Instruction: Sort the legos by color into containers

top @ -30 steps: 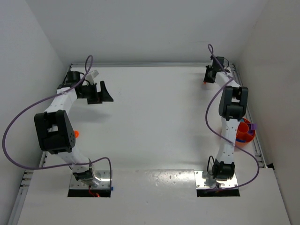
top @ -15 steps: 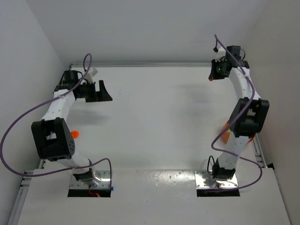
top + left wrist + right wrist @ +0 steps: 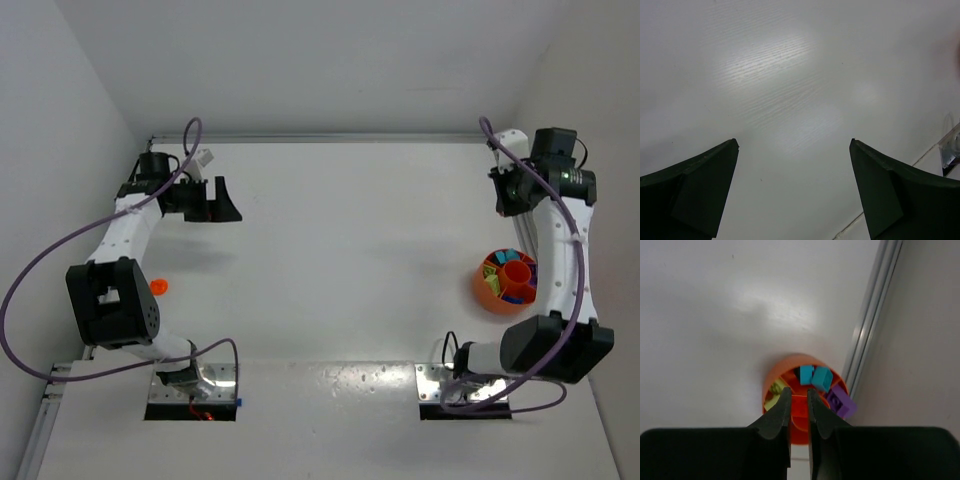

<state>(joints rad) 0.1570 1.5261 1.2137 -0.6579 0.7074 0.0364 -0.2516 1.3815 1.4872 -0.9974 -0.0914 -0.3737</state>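
The orange bowl (image 3: 484,292) stands near the right edge and holds sorted bricks. In the right wrist view the bowl (image 3: 771,377) holds cyan bricks (image 3: 816,376), a purple brick (image 3: 842,401) and lime green bricks (image 3: 773,394). My right gripper (image 3: 503,195) hangs high over the table beyond the bowl. Its tips (image 3: 799,391) are nearly closed on a small orange brick (image 3: 799,406), seen in line with the bowl's central cup. My left gripper (image 3: 215,208) is open and empty at the far left, with only bare table between its tips (image 3: 793,142).
A small orange piece (image 3: 158,286) lies by the left arm's elbow; I cannot tell if it is a brick. A metal rail (image 3: 870,320) runs along the right wall close to the bowl. Side walls close in on both sides.
My right arm has swung from the far right corner toward the right wall and back toward the bowl, uncovering it. The left arm has barely moved.
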